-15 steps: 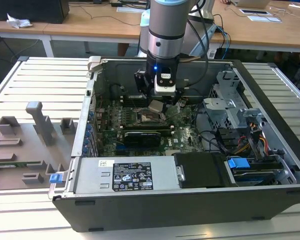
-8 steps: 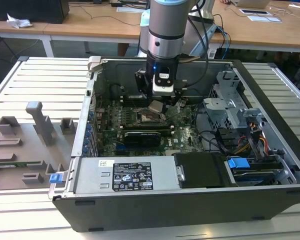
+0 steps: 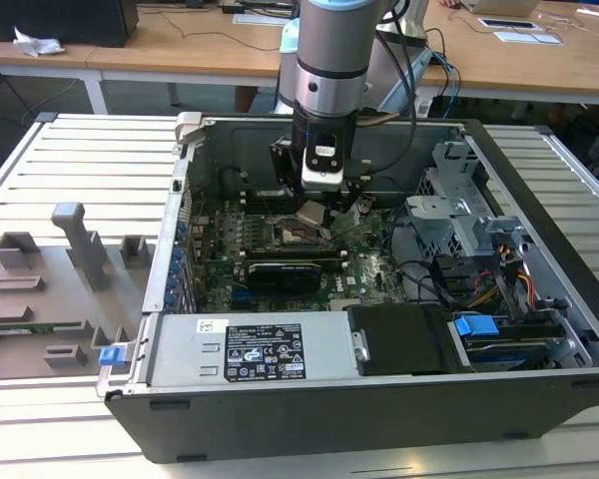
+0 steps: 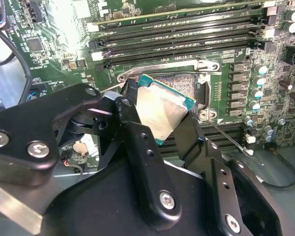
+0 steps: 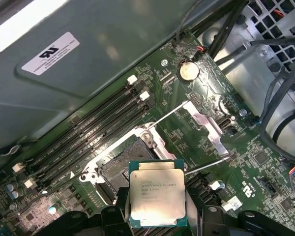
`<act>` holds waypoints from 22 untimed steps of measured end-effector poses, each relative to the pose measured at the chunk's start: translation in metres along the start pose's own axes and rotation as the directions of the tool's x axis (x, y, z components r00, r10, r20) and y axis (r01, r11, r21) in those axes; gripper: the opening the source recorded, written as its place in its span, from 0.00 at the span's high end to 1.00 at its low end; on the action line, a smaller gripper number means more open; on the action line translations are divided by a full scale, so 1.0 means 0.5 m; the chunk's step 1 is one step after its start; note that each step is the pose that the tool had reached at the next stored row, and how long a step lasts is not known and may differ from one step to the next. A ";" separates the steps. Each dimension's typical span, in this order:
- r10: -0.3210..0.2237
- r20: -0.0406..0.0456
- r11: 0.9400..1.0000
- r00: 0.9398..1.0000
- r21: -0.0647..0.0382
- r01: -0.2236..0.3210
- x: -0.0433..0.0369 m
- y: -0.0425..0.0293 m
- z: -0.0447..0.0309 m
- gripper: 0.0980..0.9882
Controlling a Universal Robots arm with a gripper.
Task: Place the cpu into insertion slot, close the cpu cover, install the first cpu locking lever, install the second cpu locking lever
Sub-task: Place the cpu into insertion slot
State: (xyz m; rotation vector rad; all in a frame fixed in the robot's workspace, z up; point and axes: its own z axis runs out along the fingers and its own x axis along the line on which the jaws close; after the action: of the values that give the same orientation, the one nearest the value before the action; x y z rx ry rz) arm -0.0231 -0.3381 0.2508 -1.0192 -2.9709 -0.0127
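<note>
My gripper (image 3: 312,210) is down inside the open computer case and shut on the cpu (image 3: 309,215). The cpu (image 5: 157,191) is a small square chip with a dull silver top and a green edge, pinched by its sides between the black fingers (image 5: 121,206). It hangs just above the insertion slot (image 5: 122,164), overlapping one edge of that slot's dark centre, and is not seated. The cpu (image 4: 162,110) is slightly tilted in the second wrist view, over the insertion slot (image 4: 187,83). The cpu cover (image 5: 205,123) stands swung open beside the slot. Two thin wire locking levers (image 5: 162,116) stick out, released.
Long memory slots (image 4: 177,39) run along one side of the socket. A long black expansion card (image 3: 285,271) lies just in front of it. The power supply box (image 3: 250,349), the drive cage (image 3: 459,215) and cables crowd the case. A grey fixture tray (image 3: 50,289) sits at the exterior view's left.
</note>
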 end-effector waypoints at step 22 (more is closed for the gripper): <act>0.179 0.012 0.984 0.984 0.012 -0.179 0.000 0.000 0.001 0.50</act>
State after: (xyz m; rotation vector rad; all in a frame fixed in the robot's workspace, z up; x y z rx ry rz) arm -0.0231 -0.3381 0.2503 -1.2845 -2.8727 0.0119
